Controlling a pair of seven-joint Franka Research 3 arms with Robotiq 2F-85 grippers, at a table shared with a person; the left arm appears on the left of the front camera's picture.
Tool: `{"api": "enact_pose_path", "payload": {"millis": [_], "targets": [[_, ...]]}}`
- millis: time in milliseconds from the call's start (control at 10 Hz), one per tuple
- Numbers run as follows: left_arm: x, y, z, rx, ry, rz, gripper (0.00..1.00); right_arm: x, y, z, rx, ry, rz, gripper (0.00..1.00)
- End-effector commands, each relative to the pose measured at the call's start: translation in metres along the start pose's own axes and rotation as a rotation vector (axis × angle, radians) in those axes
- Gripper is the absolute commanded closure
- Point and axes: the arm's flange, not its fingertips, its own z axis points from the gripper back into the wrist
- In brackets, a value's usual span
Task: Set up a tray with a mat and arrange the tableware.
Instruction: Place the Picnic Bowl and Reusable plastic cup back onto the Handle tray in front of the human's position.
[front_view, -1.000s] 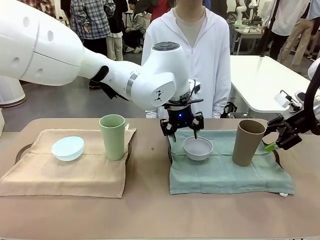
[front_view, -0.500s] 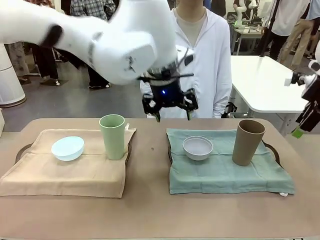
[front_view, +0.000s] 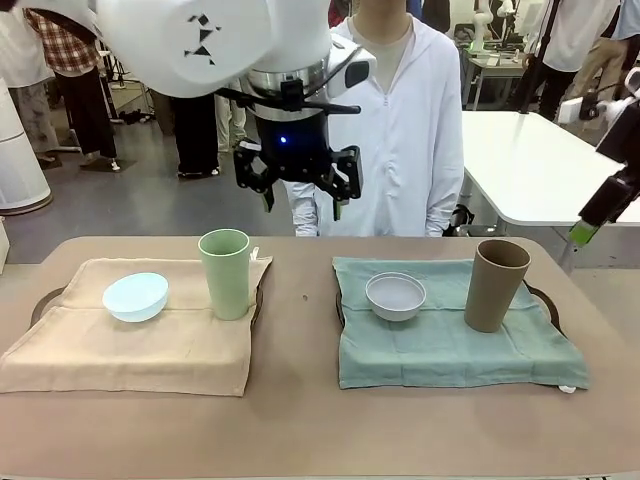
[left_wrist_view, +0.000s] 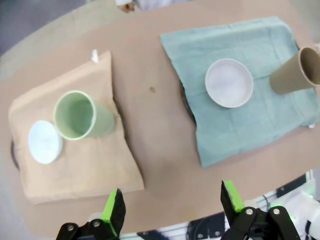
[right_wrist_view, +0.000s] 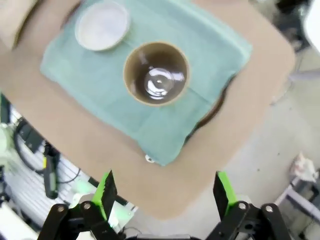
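Note:
A light blue bowl (front_view: 135, 296) and a pale green tumbler (front_view: 225, 272) stand on a beige mat (front_view: 130, 345) at the left. On a teal mat (front_view: 450, 350) at the right stand a whitish bowl (front_view: 395, 296) and a tan-brown tumbler (front_view: 495, 285). A dark tray rim (front_view: 543, 297) peeks out under the teal mat. My left gripper (front_view: 298, 190) hangs open and empty high above the table's middle. From up there it looks down on the green tumbler (left_wrist_view: 80, 116) and the whitish bowl (left_wrist_view: 229, 83). My right gripper (right_wrist_view: 165, 192) is open, high up to the right of the brown tumbler (right_wrist_view: 156, 73).
A person in a white hooded top (front_view: 400, 120) stands at the far side of the table. Bare brown table (front_view: 300, 330) runs between the two mats. A white table (front_view: 520, 160) stands behind at the right.
My left gripper moved away from the whitish bowl and rose up and to the left. My right gripper drew back from the brown tumbler and climbed to the right.

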Motion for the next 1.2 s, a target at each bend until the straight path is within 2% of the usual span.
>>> {"api": "enact_pose_path", "payload": {"millis": [0,100,1100], "targets": [[0.002,0.010,0.001,0.009,-0.039,-0.006,0.00,0.004,0.010,0.002,-0.015,-0.055,0.052,0.00],[0.000,0.000,0.000,0.000,0.000,0.000,0.00,0.000,0.000,0.000,0.000,0.000,0.000,0.00],[0.000,0.000,0.000,0.000,0.000,0.000,0.00,0.000,0.000,0.000,0.000,0.000,0.000,0.00]]}}
